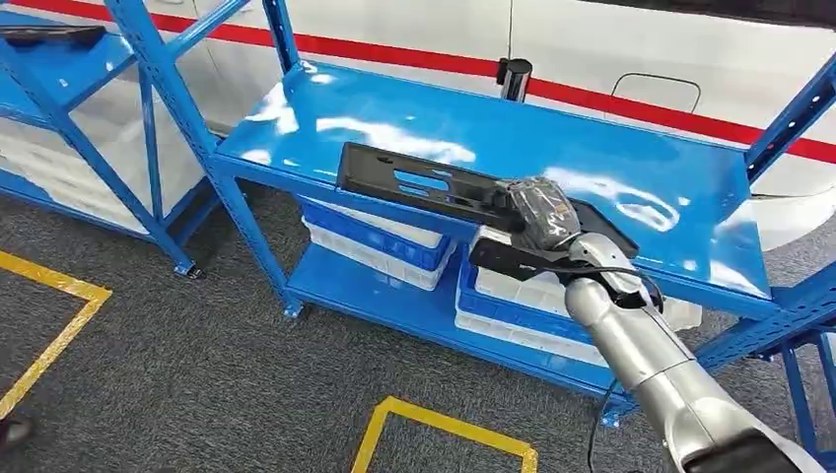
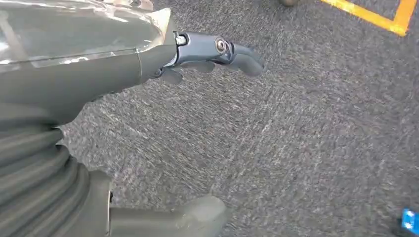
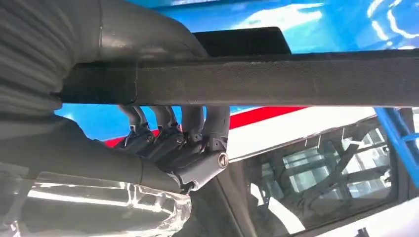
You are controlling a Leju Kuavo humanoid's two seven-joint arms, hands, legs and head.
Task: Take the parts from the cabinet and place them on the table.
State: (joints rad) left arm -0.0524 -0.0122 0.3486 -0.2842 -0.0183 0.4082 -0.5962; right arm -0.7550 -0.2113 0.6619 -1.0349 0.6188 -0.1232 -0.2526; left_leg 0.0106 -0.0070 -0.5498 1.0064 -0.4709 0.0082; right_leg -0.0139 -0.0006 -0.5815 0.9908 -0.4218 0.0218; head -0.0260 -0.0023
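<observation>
Parts for this job come down to one long black panel (image 1: 444,187) with slotted openings, held in the right hand above the front edge of the blue cabinet's top shelf, its right end reaching toward the right side of the shelf. The right hand (image 1: 537,222) is on that right end. In the right wrist view the dark fingers (image 3: 197,123) hook over the bar-like edge of the panel while the thumb side sits on the other face, so the hand grips the panel; I judge the hold firm, though the plastic wrap on the hand blurs how much of the thumb bears on it. The left hand (image 2: 207,59) hangs over the grey carpet, its fingers loosely curled and apart with nothing in them.

Below the top shelf, white and blue bins (image 1: 380,246) sit on the lower shelf, just under the panel's near edge. A second blue rack (image 1: 69,108) stands at the far left, and yellow tape lines (image 1: 434,424) mark the floor nearer the robot.

The step in hand looks like the pick: grasp made, panel already lifted off the shelf. Next comes drawing it toward the robot, keeping the long left end level so that it does not drag or tip, since it is held at one end alone. No surface to receive it is in sight, so a turn or walk seems needed.
</observation>
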